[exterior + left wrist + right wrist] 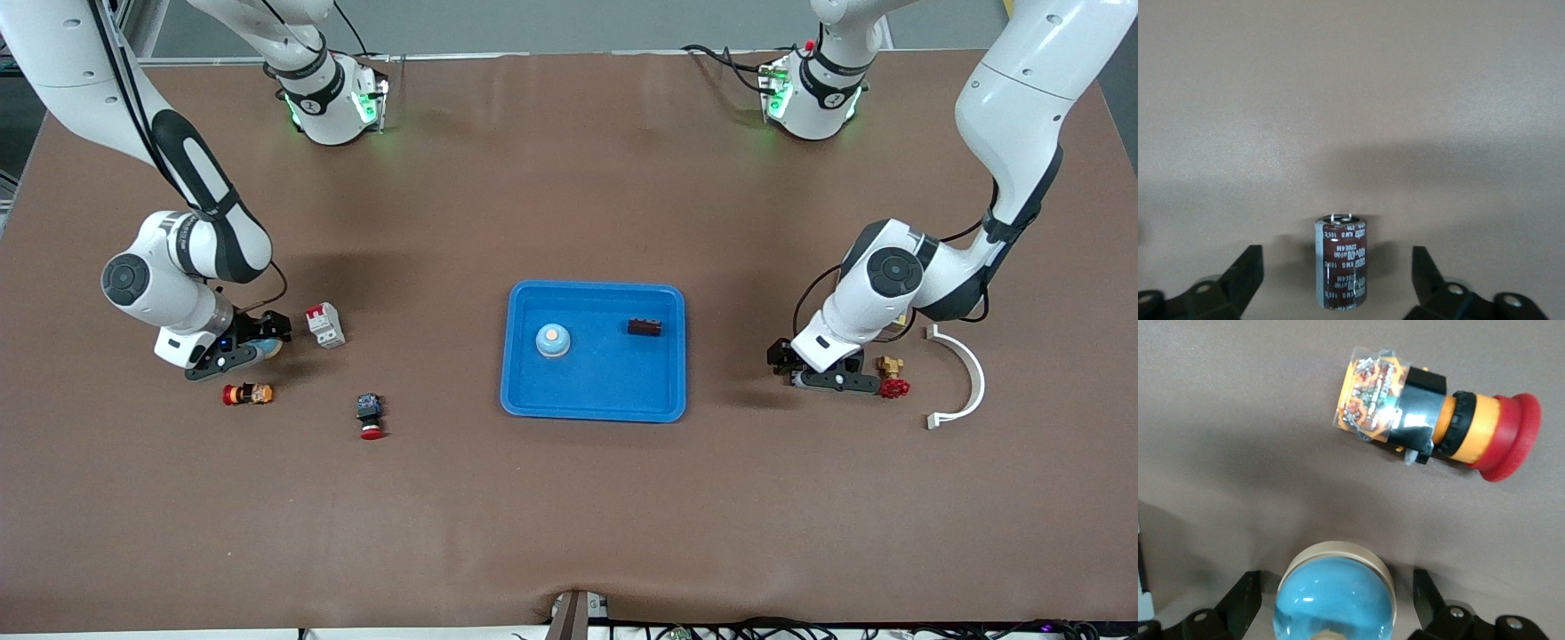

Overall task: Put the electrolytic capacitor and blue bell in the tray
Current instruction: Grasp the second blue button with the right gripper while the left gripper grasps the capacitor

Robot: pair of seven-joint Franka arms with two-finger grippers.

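Observation:
The bright-blue tray [594, 402] lies mid-table and holds a blue bell [552, 340] and a dark brown capacitor [645, 327] lying on its side. My right gripper [1336, 577] is open, low at the table, with a second blue bell [1335, 600] between its fingers, apart from both. This bell peeks out at the hand in the front view [269, 348]. My left gripper [1337, 252] is open, low at the table, astride a brown electrolytic capacitor [1341, 263] lying on its side, with gaps on both sides. In the front view this hand [787, 364] hides that capacitor.
Near the right gripper lie an orange and red push button [248, 394] [1438, 420], a white and red breaker [325, 324] and another red-capped button [370, 416]. Beside the left hand are a brass valve with a red handle [892, 378] and a white curved bracket [965, 378].

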